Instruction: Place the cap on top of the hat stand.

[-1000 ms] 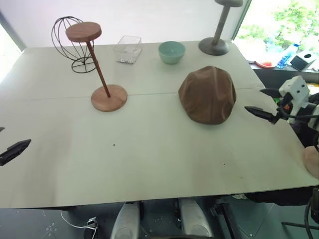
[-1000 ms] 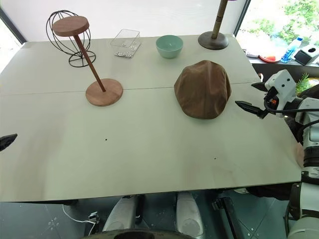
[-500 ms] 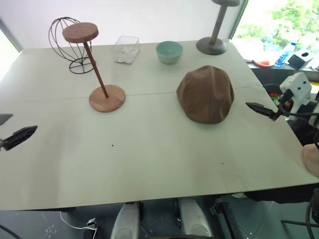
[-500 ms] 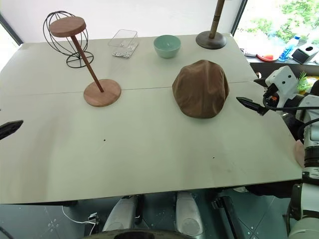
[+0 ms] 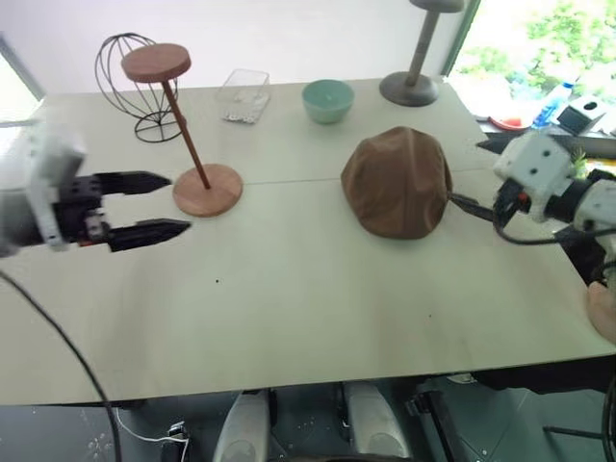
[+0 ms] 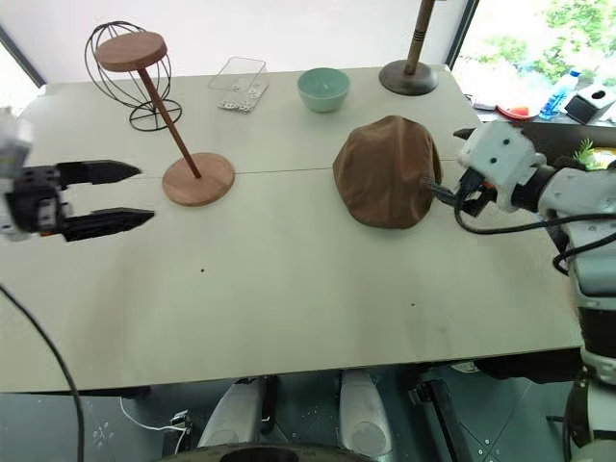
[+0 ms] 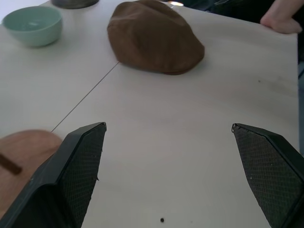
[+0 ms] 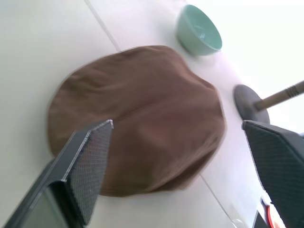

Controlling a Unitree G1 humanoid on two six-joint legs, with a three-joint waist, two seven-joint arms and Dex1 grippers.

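The brown cap (image 5: pixel 397 181) lies dome-up on the table, right of centre. The reddish-brown hat stand (image 5: pixel 183 125) stands at the back left, its round base (image 5: pixel 208 190) on the table and its small top disc (image 5: pixel 156 62) bare. My left gripper (image 5: pixel 178 203) hovers open just left of the stand's base, pointing right, with nothing between its fingers. At the cap's right edge, my right gripper (image 6: pixel 443 162) stands open and points at the cap. In the right wrist view the cap (image 8: pixel 142 114) lies close ahead between the spread fingers (image 8: pixel 88 161).
A green bowl (image 5: pixel 327 100), a clear plastic box (image 5: pixel 244 94), a black wire head form (image 5: pixel 135 87) and a grey thick-post stand (image 5: pixel 412 85) line the table's far side. A person's hand (image 7: pixel 280 21) rests at the table's right edge.
My left gripper has swung in from the table's left edge to beside the stand's base. My right gripper has moved left up to the cap's right edge.
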